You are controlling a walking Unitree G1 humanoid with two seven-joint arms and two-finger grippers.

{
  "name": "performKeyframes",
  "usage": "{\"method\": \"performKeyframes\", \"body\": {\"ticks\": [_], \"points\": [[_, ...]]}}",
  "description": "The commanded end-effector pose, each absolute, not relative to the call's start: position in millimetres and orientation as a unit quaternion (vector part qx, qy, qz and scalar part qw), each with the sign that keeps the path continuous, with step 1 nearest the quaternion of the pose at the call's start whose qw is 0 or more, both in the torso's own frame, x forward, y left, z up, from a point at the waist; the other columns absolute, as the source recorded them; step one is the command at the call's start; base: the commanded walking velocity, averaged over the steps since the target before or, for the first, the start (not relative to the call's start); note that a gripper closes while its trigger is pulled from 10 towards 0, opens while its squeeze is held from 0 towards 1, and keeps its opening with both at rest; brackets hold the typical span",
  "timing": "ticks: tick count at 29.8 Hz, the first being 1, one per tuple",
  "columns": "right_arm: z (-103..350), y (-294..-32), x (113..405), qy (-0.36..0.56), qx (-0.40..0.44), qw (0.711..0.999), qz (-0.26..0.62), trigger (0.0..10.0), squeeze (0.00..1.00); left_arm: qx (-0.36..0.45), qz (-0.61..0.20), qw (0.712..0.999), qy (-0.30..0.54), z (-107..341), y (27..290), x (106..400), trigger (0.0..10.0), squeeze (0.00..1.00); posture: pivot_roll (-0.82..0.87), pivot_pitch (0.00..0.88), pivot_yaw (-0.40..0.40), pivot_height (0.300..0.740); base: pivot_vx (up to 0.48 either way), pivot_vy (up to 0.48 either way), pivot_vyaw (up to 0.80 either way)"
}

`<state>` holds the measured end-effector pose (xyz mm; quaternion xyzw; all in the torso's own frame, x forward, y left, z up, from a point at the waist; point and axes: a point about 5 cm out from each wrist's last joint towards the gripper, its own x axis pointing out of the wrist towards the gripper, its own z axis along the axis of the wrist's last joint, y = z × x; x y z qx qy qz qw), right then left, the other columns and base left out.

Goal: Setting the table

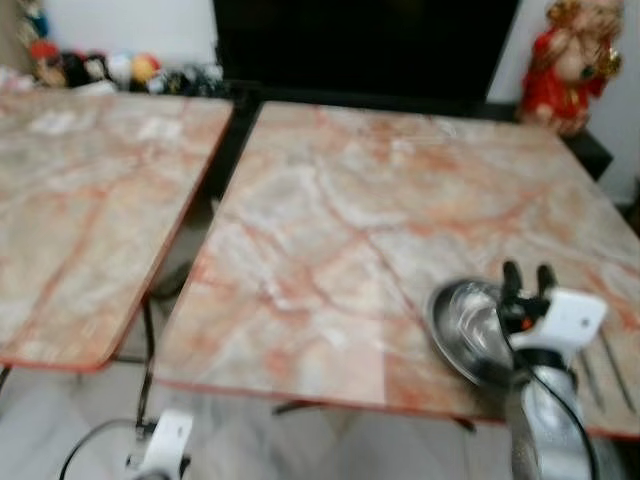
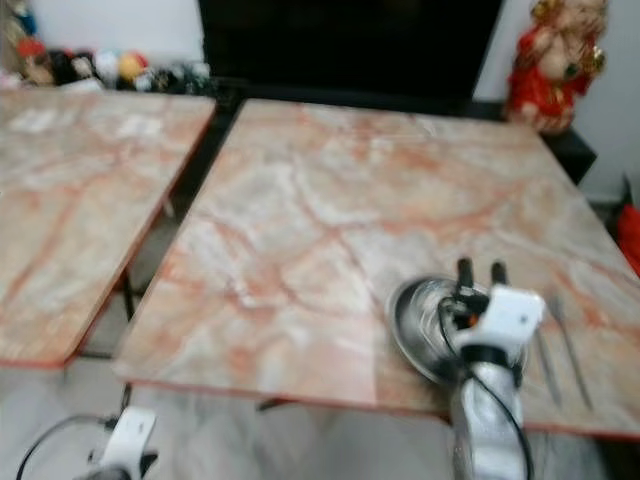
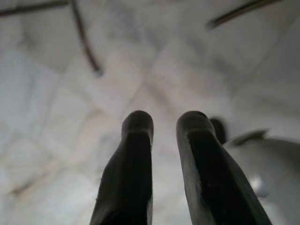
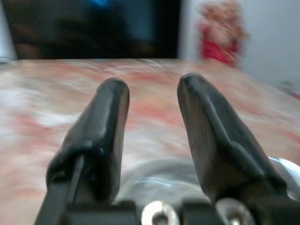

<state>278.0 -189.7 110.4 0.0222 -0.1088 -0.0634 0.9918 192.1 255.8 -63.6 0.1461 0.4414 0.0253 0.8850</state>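
A shiny steel bowl (image 1: 468, 322) rests near the front right edge of the marble table (image 1: 340, 220). My right gripper (image 1: 528, 272) hovers over the bowl's right side, pointing away from me. In the right wrist view its two black fingers (image 4: 206, 126) stand open with nothing between them, and the bowl (image 4: 154, 176) shows below them. Two thin dark utensils (image 2: 558, 355) lie on the table just right of the bowl. My left arm (image 1: 165, 442) hangs low at the front left, and the left gripper (image 3: 164, 124) points at the pale floor with its fingers apart.
A second marble table (image 1: 80, 210) stands to the left, across a narrow gap (image 1: 215, 180). A red figurine (image 1: 565, 65) sits past the far right corner. Small toys (image 1: 110, 70) line the far left, and a dark cabinet (image 1: 360, 45) stands behind.
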Motion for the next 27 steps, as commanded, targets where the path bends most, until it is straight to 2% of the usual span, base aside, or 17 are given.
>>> {"method": "performKeyframes", "body": {"ticks": [1,6,13,27], "points": [[112.1,-197.3,276.5,-0.112,0.006,0.991,-0.069,10.0,0.00,0.138,0.019,0.887,0.441,-65.6,248.5,192.8,10.0,0.00,0.13,0.000,-0.050,0.740,0.000,0.480,0.00],[113.9,-194.4,277.7,-0.116,-0.009,0.992,-0.056,10.0,0.00,0.136,0.020,0.888,0.440,-65.5,248.1,193.2,10.0,0.00,0.13,0.000,-0.053,0.740,0.000,0.480,0.00],[112.1,-189.4,275.9,-0.116,-0.004,0.992,-0.047,10.0,0.00,0.135,0.022,0.888,0.439,-65.4,248.1,193.3,10.0,0.00,0.13,0.000,-0.054,0.740,0.000,0.480,0.74],[111.7,-183.6,277.2,-0.116,0.004,0.992,-0.044,10.0,0.00,0.134,0.025,0.888,0.438,-64.9,248.7,194.0,10.0,0.00,0.14,0.000,-0.057,0.740,0.000,0.480,0.00]]}}
